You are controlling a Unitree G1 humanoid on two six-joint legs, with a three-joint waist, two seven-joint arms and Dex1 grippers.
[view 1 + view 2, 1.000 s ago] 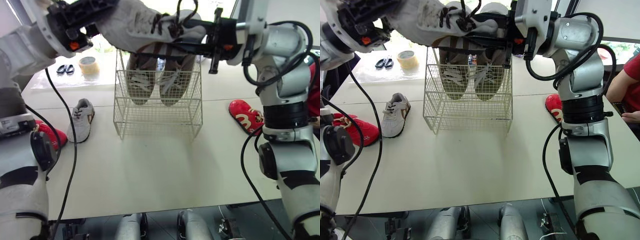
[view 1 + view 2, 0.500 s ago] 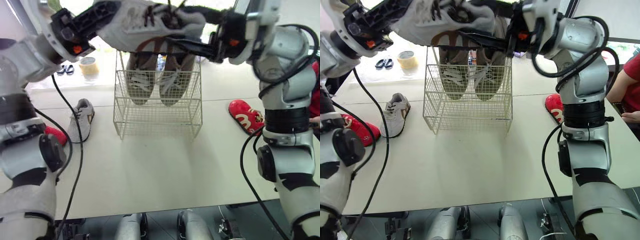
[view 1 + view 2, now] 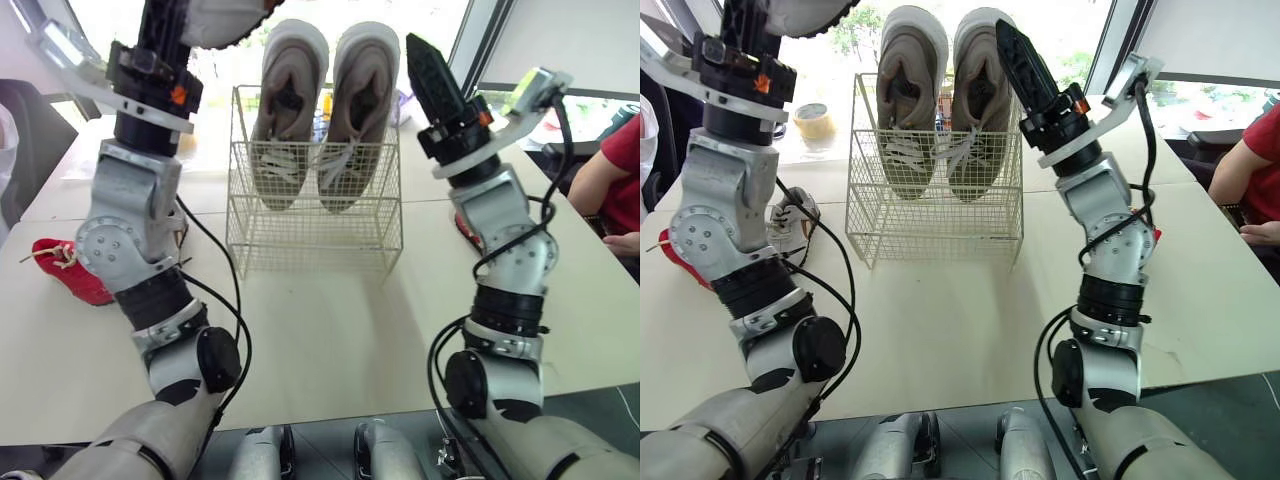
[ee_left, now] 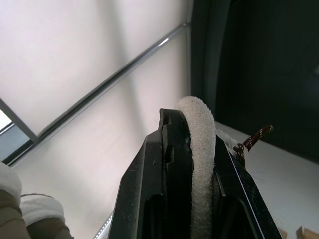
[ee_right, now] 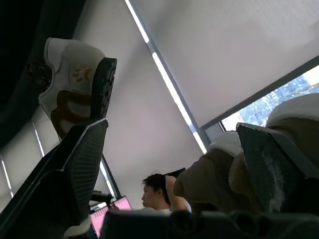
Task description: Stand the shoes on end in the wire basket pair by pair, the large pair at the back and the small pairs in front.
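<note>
Large tan suede pair (image 3: 320, 110) stands in white wire basket (image 3: 315, 235), upper centre. Left gripper (image 4: 197, 134), upper left, clamps small white-and-brown sneaker (image 5: 67, 82); right gripper (image 3: 428, 70) spread, empty. Basket front not yet filled.

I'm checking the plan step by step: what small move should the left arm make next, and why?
Probably move the left gripper right, to bring its shoe to the other gripper: it is shut on a white shoe held high, and the right gripper is open and empty.
</note>
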